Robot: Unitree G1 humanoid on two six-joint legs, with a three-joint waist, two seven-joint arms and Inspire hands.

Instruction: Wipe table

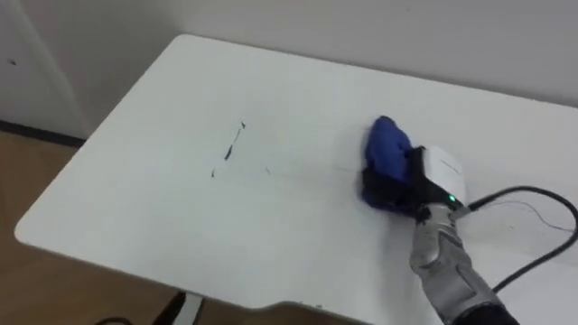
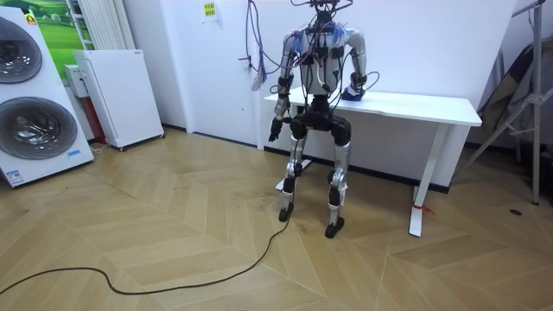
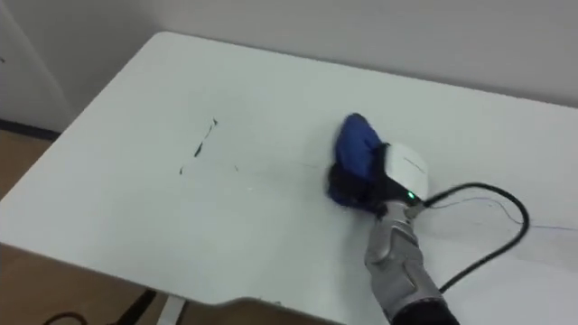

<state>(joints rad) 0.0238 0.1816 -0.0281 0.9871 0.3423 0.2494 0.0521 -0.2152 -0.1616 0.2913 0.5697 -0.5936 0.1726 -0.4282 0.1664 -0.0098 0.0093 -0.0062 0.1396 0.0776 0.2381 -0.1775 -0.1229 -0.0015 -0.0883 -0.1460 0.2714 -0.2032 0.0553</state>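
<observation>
The right hand (image 1: 433,185) curls its fingers around a bunched blue cloth (image 1: 386,149) on the white desk (image 1: 181,217). The cloth's long side points away, toward the wall (image 1: 361,27).

Open tabletop (image 1: 163,217) left of cloth (image 1: 388,149), dark marks (image 1: 230,152) only; wall (image 1: 361,32) bounds far edge.

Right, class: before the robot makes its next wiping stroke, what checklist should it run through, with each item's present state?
1. Blue cloth lies on the table: ok.
2. Right robot hand rests on the cloth: ok.
3. Dark marks wiped away: not ok, they lie to the cloth's left.
4. Grip on the cloth firm: cannot tell.
5. Left robot hand off the table, at the robot's side: ok.
</observation>
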